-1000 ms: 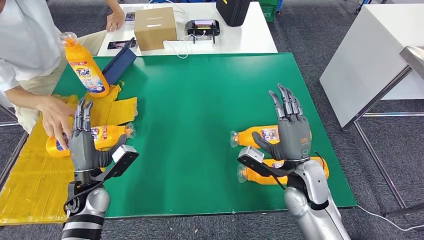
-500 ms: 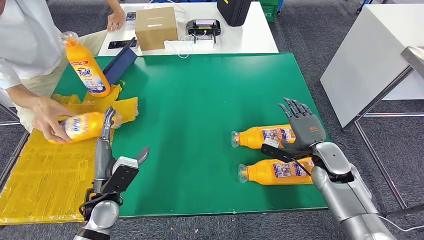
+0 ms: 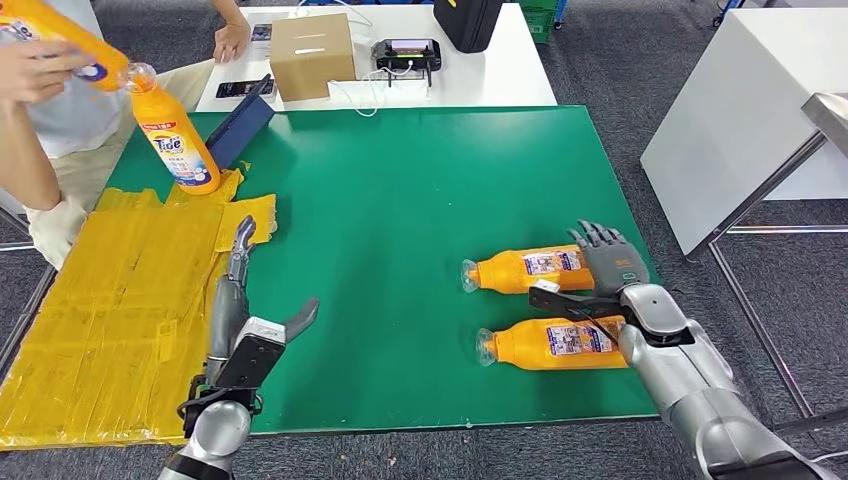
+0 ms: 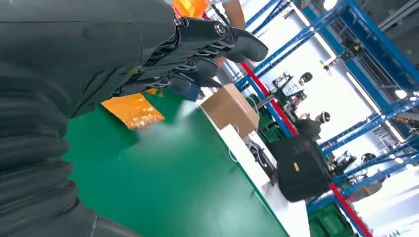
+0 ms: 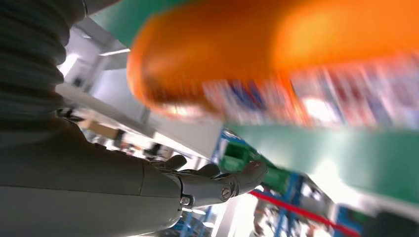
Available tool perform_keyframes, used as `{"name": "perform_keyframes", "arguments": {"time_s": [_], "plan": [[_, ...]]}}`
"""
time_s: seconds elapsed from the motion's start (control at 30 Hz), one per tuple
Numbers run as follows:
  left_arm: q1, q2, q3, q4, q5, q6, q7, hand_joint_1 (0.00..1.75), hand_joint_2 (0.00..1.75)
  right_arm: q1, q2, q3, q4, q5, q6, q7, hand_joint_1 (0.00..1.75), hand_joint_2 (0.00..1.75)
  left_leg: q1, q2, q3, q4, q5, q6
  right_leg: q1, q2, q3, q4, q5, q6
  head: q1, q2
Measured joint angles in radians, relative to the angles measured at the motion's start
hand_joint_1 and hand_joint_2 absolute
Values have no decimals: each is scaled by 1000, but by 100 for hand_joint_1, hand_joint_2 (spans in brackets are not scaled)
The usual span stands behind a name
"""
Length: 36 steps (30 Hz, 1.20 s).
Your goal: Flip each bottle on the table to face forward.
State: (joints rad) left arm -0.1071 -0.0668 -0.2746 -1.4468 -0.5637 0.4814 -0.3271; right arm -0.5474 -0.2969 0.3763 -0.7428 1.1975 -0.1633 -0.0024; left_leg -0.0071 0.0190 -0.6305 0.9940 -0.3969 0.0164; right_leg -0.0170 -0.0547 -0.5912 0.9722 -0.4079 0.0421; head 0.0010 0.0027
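Green matting covers the counter (image 3: 400,200), and yellow sheets (image 3: 110,300) lie over its left part in the head view. Two orange bottles lie on their sides at the lower right of that frame, caps pointing left: the far bottle (image 3: 520,270) and, just below it, the near bottle (image 3: 550,343), both with labels showing. The right robot hand (image 3: 610,258) rests at the base end of the far bottle, fingers spread and straight; it is not gripping the bottle. In the right wrist view a blurred orange bottle (image 5: 276,59) lies very close to the lens, with the hand's fingers (image 5: 217,182) extended. The left robot hand (image 3: 238,290) hangs over the edge of the yellow sheets at lower left, fingers straight and apart, holding nothing. A third bottle (image 3: 175,140) stands upright at the upper left, its label facing the camera. A person's hand (image 3: 35,70) at the top left corner holds a fourth bottle (image 3: 55,40) in the air. A cardboard box (image 3: 310,55) sits on the white table (image 3: 480,80) beyond.
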Motion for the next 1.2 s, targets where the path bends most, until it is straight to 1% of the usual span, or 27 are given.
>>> {"name": "perform_keyframes", "arguments": {"time_s": [0.2, 0.5, 0.53, 0.57, 0.6, 0.67, 0.7, 0.73, 0.77, 0.97, 1.2], "plan": [[-19, -1, -18, 36, 23, 0, -6, 0, 175, -60, 33, 11, 147, 1, -2, -1, 0, 175, 0, 1, 1, 0, 0, 0, 0, 1, 0, 0, 0, 0, 0, 0], [-40, -4, -41, 74, 52, -3, -21, 0, 175, -118, 62, 12, 262, -13, 27, -10, 0, 175, 1, 2, 5, 0, 0, 0, 0, 2, 3, 0, 1, 0, 0, 0], [-42, -4, -43, 78, 55, -3, -23, 0, 175, -123, 64, 12, 271, -14, 31, -10, 2, 175, 1, 2, 5, 0, 0, 0, 0, 2, 3, 0, 1, 0, 0, 0], [-42, -5, -46, 80, 58, -3, -24, 0, 175, -127, 65, 11, 279, -16, 35, -10, 20, 175, 1, 2, 6, 0, 0, 0, 0, 2, 4, 0, 1, 0, 0, 0], [-43, -5, -49, 83, 61, -3, -26, 0, 175, -131, 66, 11, 287, -16, 40, -10, 56, 175, 1, 2, 6, 0, 0, 0, 0, 2, 5, 0, 1, 0, 0, 0], [-45, -5, -55, 88, 68, -4, -30, 0, 175, -136, 67, 11, 303, -17, 50, -11, 137, 175, 1, 2, 8, 0, 0, 0, 0, 2, 6, -1, 1, 0, 0, 0], [-46, -5, -57, 90, 71, -4, -32, 0, 175, -137, 67, 11, 310, -17, 54, -12, 161, 175, 1, 2, 8, 0, 0, 0, 0, 2, 7, -1, 1, 0, 0, 0], [-48, -5, -60, 93, 74, -4, -33, 0, 175, -138, 67, 11, 317, -17, 57, -13, 168, 175, 1, 2, 9, 0, 0, 0, 0, 2, 7, -1, 1, 0, 0, 0], [-49, -5, -61, 95, 76, -4, -35, 0, 175, -138, 67, 11, 322, -18, 58, -15, 171, 175, 1, 2, 9, 0, 0, 0, 0, 2, 7, -1, 1, 0, 0, 0], [-52, -5, -65, 104, 84, -6, -38, 0, 175, -147, 67, 11, 341, -19, 60, -28, 170, 175, 1, 2, 12, 0, 0, 0, 0, 1, 10, -1, 0, 0, 0, 0], [-54, -5, -67, 109, 94, -8, -38, 0, 175, -152, 67, 10, 348, -13, 59, -31, 174, 175, 1, 2, 12, 0, 0, 0, 0, 1, 10, -1, 0, 0, 0, 0]]}}
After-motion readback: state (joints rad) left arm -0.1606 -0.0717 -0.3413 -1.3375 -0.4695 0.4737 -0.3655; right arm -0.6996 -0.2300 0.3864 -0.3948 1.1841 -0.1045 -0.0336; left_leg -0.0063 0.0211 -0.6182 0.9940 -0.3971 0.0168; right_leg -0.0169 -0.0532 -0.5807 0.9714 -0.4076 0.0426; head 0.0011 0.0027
